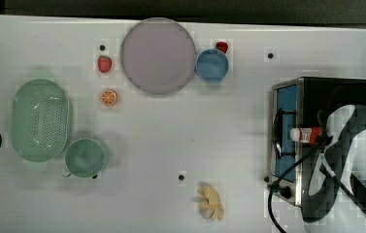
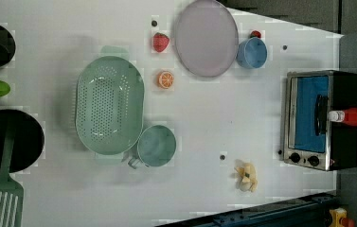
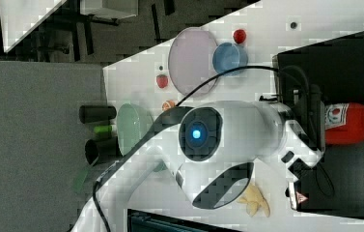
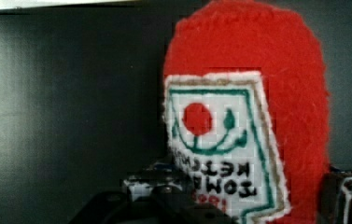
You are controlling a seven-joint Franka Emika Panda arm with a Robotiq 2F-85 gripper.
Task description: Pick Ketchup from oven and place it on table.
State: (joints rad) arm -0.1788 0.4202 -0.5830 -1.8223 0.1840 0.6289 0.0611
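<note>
Ketchup (image 1: 307,134) lying flat on the black top of the oven (image 1: 338,92), not inside it, white cap pointing to the door side and poking just past the front edge above the curved handle (image 1: 278,133). Lying on its side, so graspable across the body from above. Gripper (image 3: 317,123) down at the bottle's mid-section by the label, set crosswise to its length, probably to pinch the narrow width. Cannot tell whether jaws are clamped or loose around it. Bottle not lifted, resting on the oven top. Table (image 1: 171,145) mostly bare between the oven and the dishes, plenty of room for set-down. Around: purple plate (image 1: 158,56), blue bowl (image 1: 212,65) touching it, strawberry (image 1: 104,63), orange slice (image 1: 108,97), green colander (image 1: 40,120) with green cup (image 1: 84,158) just beside, yellow banana-like toy (image 1: 211,202) near the oven's knob end. Black cable (image 1: 287,170) looping over the oven's front corner, likely the one snag risk when swinging out; the banana toy is best avoided at placement.
</note>
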